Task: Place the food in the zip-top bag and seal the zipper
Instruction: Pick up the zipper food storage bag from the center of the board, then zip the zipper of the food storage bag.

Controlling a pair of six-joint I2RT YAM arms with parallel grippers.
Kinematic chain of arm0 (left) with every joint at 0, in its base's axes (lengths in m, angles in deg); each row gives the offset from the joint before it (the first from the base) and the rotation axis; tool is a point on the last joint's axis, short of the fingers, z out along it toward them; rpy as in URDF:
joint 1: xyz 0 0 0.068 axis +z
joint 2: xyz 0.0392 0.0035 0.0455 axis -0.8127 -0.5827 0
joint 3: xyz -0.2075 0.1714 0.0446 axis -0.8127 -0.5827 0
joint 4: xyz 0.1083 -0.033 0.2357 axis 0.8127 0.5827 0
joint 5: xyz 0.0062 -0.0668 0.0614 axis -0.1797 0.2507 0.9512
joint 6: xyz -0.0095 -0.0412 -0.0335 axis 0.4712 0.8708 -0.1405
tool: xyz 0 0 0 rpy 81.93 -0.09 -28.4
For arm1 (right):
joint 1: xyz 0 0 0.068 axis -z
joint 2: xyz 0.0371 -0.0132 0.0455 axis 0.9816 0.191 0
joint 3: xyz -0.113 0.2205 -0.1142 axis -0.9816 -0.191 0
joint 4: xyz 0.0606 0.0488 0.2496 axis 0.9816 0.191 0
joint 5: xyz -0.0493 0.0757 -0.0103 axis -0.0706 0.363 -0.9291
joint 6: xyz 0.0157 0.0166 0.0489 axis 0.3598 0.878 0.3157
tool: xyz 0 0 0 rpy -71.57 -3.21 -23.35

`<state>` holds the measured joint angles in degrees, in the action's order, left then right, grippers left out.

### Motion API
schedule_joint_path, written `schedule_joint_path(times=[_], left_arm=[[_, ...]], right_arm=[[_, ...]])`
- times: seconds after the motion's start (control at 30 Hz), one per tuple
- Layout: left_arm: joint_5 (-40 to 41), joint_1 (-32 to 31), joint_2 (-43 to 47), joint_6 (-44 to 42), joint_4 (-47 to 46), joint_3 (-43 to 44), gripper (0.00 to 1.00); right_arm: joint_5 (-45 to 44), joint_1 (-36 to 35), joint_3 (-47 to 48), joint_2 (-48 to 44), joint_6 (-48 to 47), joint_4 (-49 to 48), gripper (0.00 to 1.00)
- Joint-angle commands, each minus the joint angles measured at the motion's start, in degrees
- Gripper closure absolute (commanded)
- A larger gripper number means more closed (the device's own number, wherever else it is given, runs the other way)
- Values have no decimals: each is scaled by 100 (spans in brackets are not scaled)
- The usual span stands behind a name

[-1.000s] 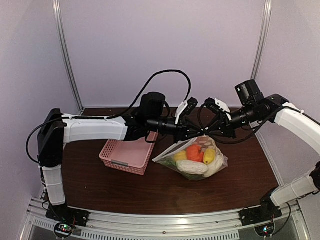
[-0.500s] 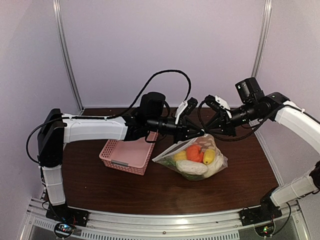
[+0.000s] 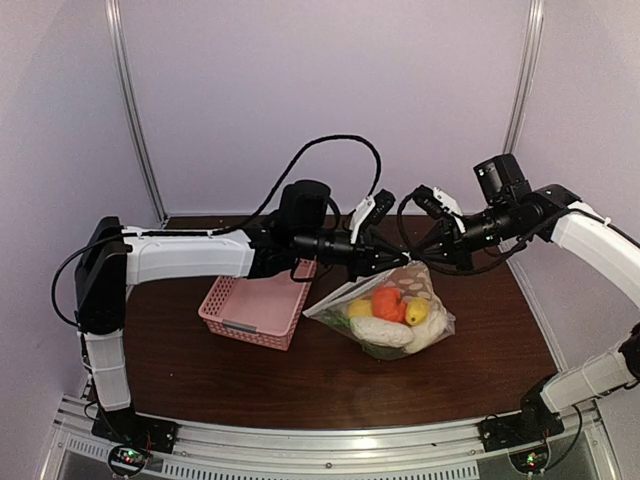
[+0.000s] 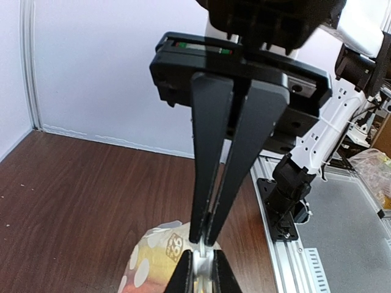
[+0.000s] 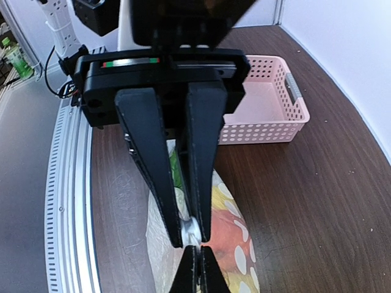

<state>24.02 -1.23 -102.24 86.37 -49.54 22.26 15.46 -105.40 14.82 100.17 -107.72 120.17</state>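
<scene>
Clear dotted plastic: the zip-top bag point(image 3: 440, 322) lies on the table point(image 3: 300, 390) just right of the pink basket point(image 3: 250, 310), w/ the food point(image 3: 385, 305) inside. Its upper corner is lifted and both claws meet there, tip to tip; the left claw point(image 5: 189, 235) is almost fully closed, pinching the white zipper point(image 3: 345, 296); the right claw point(image 4: 203, 239) is closed completely on the same strip, just beside it. So I judge the filling is done and sealing is the step in hand.

Risks: the claws are v. close, so if one slides along the strip they can collide, or one can push the other off; if the pull goes not along the strip, the thin plastic may slip out and the corner drops — food could roll out of any unsealed part; w/ too much lift, the weight of the food can break the grip. How much of the strip is pressed shut, I cannot tell.
</scene>
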Motion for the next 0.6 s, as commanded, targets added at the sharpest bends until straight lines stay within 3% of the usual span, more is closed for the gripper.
schedule_joint_path(times=[0.0,0.23,0.57], left_arm=[[147,18,40,-210,404,126,99],[298,60,338,-254,606,-346,99],[404,75,564,-329,852,-569,99]], right_arm=[[-345,651,52,-411,680,-899,100],[-244,1165,193,-419,318,-498,100],[-308,1767,90,-498,550,-935,100]])
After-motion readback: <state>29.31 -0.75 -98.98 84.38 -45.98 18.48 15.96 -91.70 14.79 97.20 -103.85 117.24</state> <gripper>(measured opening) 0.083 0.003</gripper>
